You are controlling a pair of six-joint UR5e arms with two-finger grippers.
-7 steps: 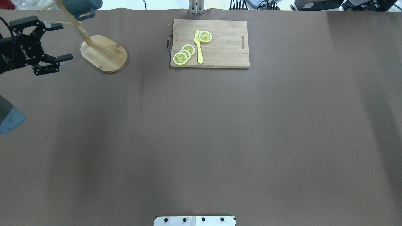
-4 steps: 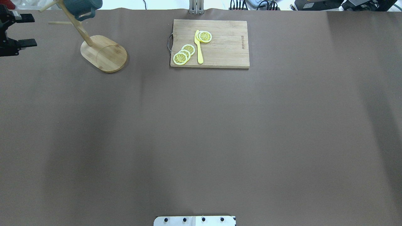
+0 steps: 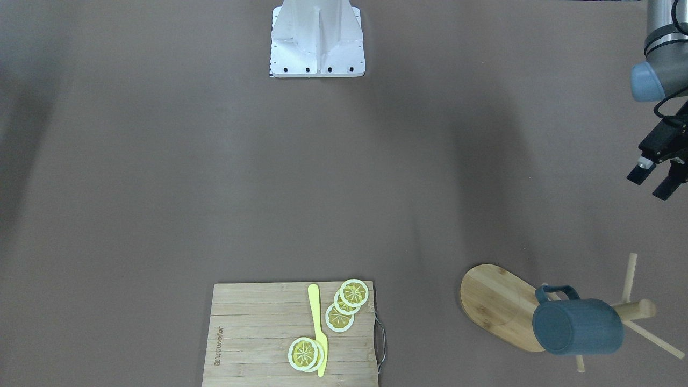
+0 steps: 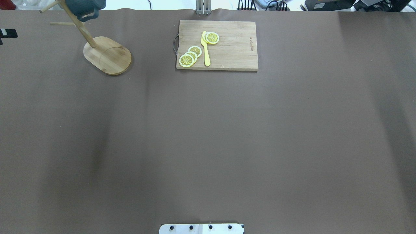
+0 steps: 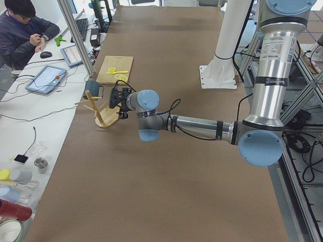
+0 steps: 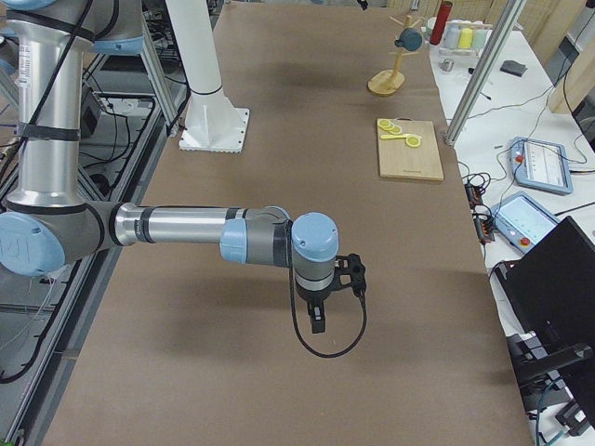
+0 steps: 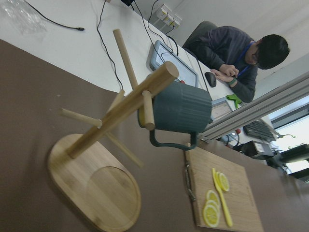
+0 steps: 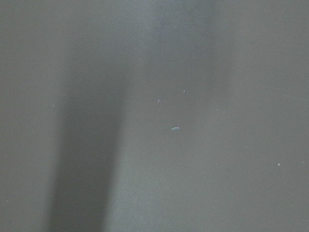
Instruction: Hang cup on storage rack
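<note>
The dark blue-grey cup (image 3: 578, 326) hangs with its mouth over a peg of the wooden storage rack (image 3: 494, 303), clear of the table. Both also show in the left wrist view, the cup (image 7: 183, 108) on the rack (image 7: 96, 188), and at the overhead view's top left, the cup (image 4: 85, 5) over the rack's base (image 4: 109, 57). My left gripper (image 3: 653, 184) is open and empty, well apart from the rack on the robot's side. My right gripper (image 6: 318, 311) shows only in the exterior right view, low over bare table; it is open.
A bamboo cutting board (image 4: 230, 48) with lemon slices (image 4: 190, 56) and a yellow knife (image 4: 205, 48) lies at the table's far middle. The robot's white base plate (image 3: 317, 43) is at the near edge. An operator (image 5: 22, 27) sits beyond the table's far side.
My left gripper has drawn back to the left, away from the rack, almost out of the overhead view, still open. The cup stays hanging on the peg.
</note>
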